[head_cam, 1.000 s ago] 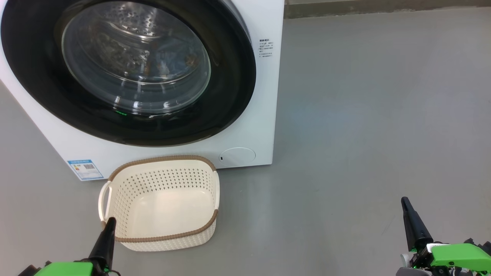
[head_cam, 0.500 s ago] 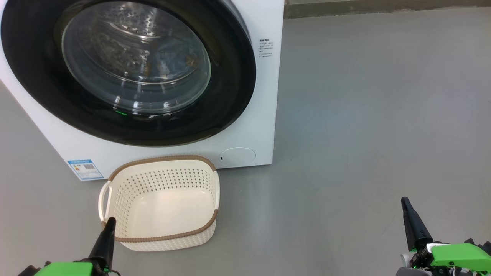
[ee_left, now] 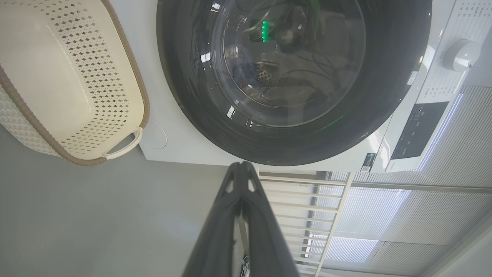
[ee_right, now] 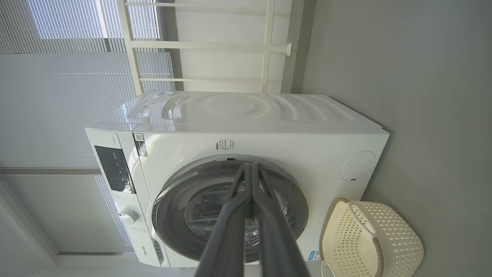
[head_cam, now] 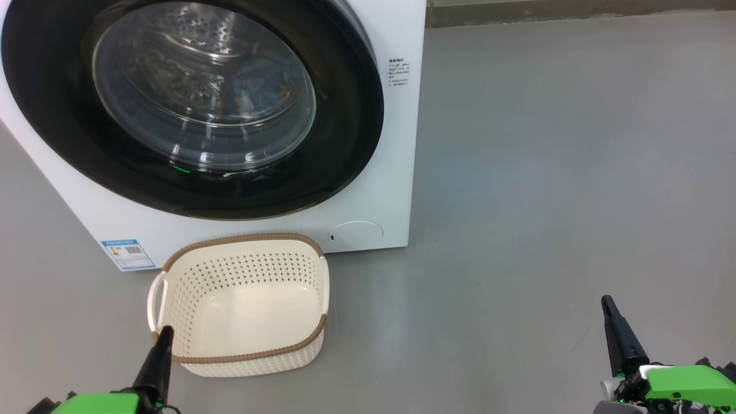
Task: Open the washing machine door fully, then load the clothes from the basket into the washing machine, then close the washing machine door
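The washing machine (head_cam: 397, 144) stands at the upper left, and its door (head_cam: 351, 115), black-rimmed with a glass bowl, lies shut against the front. Behind the glass I make out faint light blue and orange patches of the clothes (head_cam: 247, 98) in the steel drum. The cream basket (head_cam: 241, 237) sits on the floor before the machine with nothing in it. My left gripper (head_cam: 165, 332) is shut and holds nothing, its tip at the basket's near left corner. My right gripper (head_cam: 606, 300) is shut and holds nothing, low at the right, far from the machine.
Grey floor (head_cam: 546, 201) stretches wide to the right of the machine. A round hatch (head_cam: 356, 234) and a blue label (head_cam: 127, 254) sit low on the front. The control panel (ee_right: 115, 169) and a knob (ee_left: 459, 55) are on the machine's top strip.
The coloured patches behind the door glass look the same. Both grippers, the door and the basket are where they were.
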